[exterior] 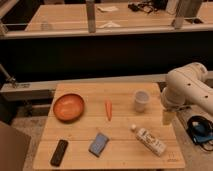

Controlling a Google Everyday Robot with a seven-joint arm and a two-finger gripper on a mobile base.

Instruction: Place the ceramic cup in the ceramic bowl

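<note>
Camera view: the smooth tapered ceramic cup (pixel 141 101) stood well apart from the glossy round ceramic bowl (pixel 68 107); the gripper (pixel 167 118) hung right of the cup, its grip state indiscernible.

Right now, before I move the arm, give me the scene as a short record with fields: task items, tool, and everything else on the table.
cup: small pale grey-white ceramic cup, upright, right part of light wooden table
bowl: wide orange-brown ceramic bowl, left part, looks empty
between them: thin orange stick
tool: tool hangs at the table's right edge, right of the cup, apart from it
front row: black flat bar, blue rectangular pad, white labelled bottle lying down
status: cup not yet in bowl
</note>
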